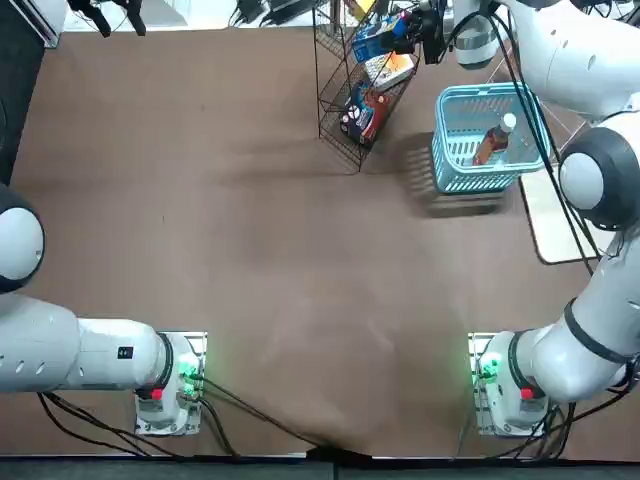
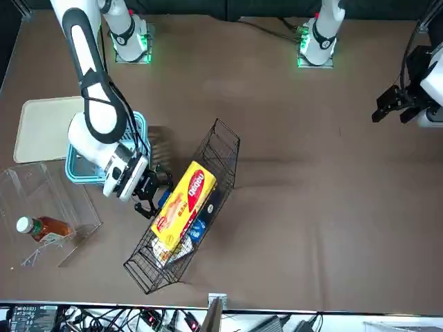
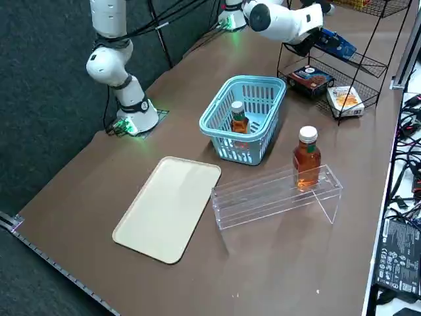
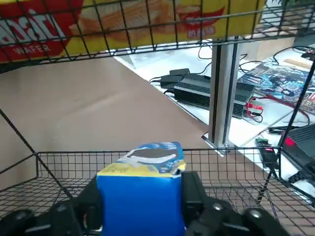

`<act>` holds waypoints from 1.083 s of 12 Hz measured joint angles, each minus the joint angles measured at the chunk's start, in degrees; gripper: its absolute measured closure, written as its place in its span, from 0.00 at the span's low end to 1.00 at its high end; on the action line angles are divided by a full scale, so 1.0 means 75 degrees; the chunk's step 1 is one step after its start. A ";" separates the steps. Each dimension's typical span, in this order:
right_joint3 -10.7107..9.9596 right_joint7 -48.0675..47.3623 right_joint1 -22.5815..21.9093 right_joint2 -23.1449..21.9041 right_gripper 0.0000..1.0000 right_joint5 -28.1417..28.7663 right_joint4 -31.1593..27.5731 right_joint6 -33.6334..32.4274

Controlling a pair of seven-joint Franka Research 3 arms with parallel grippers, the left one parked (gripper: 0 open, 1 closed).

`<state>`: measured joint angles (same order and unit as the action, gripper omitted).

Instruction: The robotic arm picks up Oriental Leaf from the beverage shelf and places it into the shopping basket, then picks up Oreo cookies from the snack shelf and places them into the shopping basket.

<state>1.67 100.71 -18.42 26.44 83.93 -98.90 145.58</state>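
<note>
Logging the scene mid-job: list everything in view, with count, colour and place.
Basket: one, turquoise, beside the tray
Bottles: two, red-brown; one in the basket, one on the stand
Stand: one, clear, near the basket
Tray: one, cream, on the table
Rack: one, black, on the table
Wafer box: one, yellow, rack top
Boxes: dark, white-orange, low in rack
Blue packet: one, between right gripper's open jaws
Electronics: several, mostly black, beyond the table
Arms: two, white
Right gripper: one, black, at rack

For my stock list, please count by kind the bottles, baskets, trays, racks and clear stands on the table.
Bottles: 2
Baskets: 1
Trays: 1
Racks: 1
Clear stands: 1
Total: 6
The right gripper is at the rack, closing on a blue packet.
</note>
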 joint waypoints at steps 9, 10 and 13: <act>-0.0016 -0.0017 -0.0001 0.0001 0.37 0.0000 0.0083 0.0012; -0.0016 -0.0040 -0.0003 0.0001 0.37 0.0000 0.0108 0.0016; -0.0016 -0.0119 -0.0012 -0.0032 0.37 -0.0002 0.0217 0.0049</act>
<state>1.55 99.82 -18.51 26.20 83.91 -97.28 145.94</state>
